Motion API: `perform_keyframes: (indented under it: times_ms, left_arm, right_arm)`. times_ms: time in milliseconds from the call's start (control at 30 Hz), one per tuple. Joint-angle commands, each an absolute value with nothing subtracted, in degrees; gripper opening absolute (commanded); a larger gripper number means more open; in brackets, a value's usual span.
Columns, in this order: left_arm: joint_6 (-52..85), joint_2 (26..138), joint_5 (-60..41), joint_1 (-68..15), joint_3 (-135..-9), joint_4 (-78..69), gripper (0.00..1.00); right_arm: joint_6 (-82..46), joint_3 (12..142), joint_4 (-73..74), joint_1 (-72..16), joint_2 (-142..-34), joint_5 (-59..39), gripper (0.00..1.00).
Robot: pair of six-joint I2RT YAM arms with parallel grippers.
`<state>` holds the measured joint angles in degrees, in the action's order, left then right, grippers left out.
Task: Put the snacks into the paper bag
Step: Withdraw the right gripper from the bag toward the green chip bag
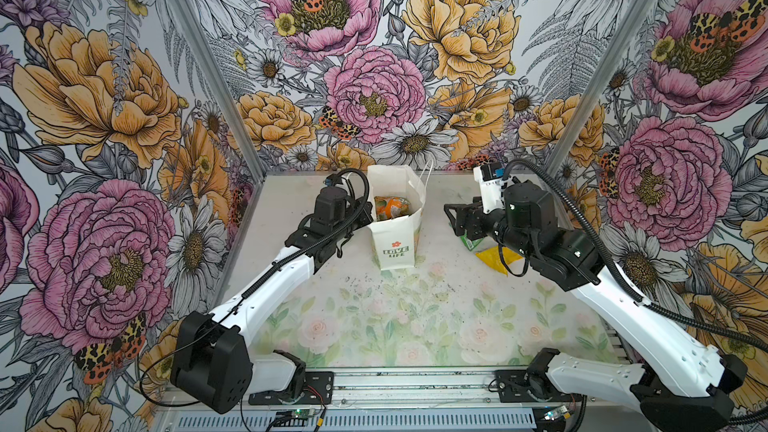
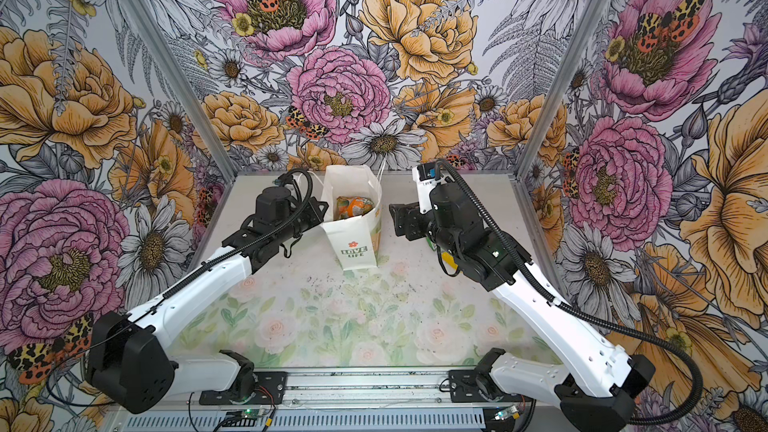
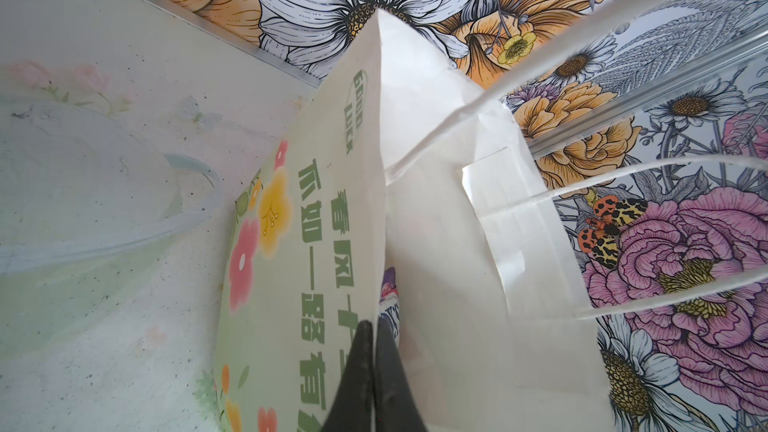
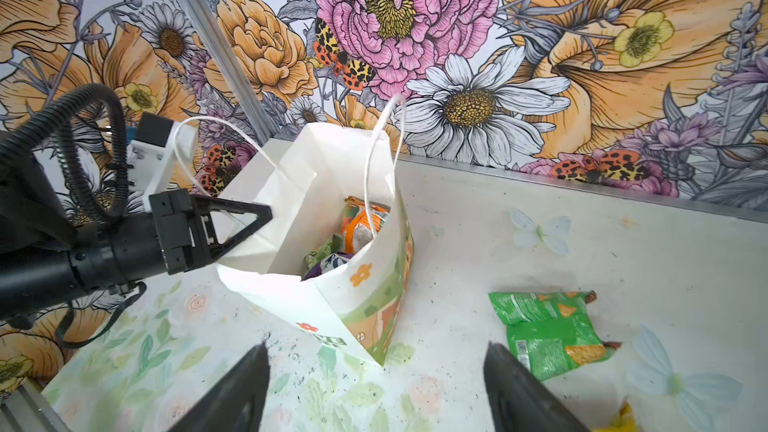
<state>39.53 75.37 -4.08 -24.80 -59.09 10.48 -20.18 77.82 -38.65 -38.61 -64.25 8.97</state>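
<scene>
The white paper bag (image 1: 395,243) (image 2: 353,238) (image 4: 332,305) stands open at the table's back middle. My left gripper (image 3: 374,326) (image 4: 253,218) (image 1: 363,213) is shut on the bag's left wall (image 3: 291,243) at the rim. Inside lie an orange-white snack (image 1: 392,209) (image 4: 365,222), a pale green one (image 4: 318,253) and a purple one (image 4: 320,268). My right gripper (image 4: 376,351) (image 1: 453,218) (image 2: 397,218) hovers open and empty just right of the bag. A green snack (image 4: 548,334) (image 1: 471,243) and a yellow snack (image 1: 496,257) (image 4: 623,421) lie on the table under the right arm.
The bag's cord handles (image 4: 374,160) stand up above its rim. Flowered walls enclose the table (image 1: 374,317) at the back and both sides. The right arm (image 1: 561,251) covers part of the two loose packets in both top views.
</scene>
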Motion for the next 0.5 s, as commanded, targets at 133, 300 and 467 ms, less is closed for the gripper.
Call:
perform_keyframes:
  times_ms: [133,300,467]
  left_arm:
    - [38.80,74.71,-3.69,-25.49,-61.15,9.57,0.00]
    - [38.67,74.53,-3.48,-25.49,-61.15,9.74,0.00]
    - [38.58,74.44,-3.25,-25.36,-61.25,9.93,0.00]
  right_arm:
    - [-24.11,75.08,-39.64,-37.32,-62.73,12.13,0.84]
    - [-26.58,73.50,-39.73,-35.93,-62.92,12.88,0.88]
    - [-29.33,72.30,-39.73,-33.53,-63.37,12.92,0.89]
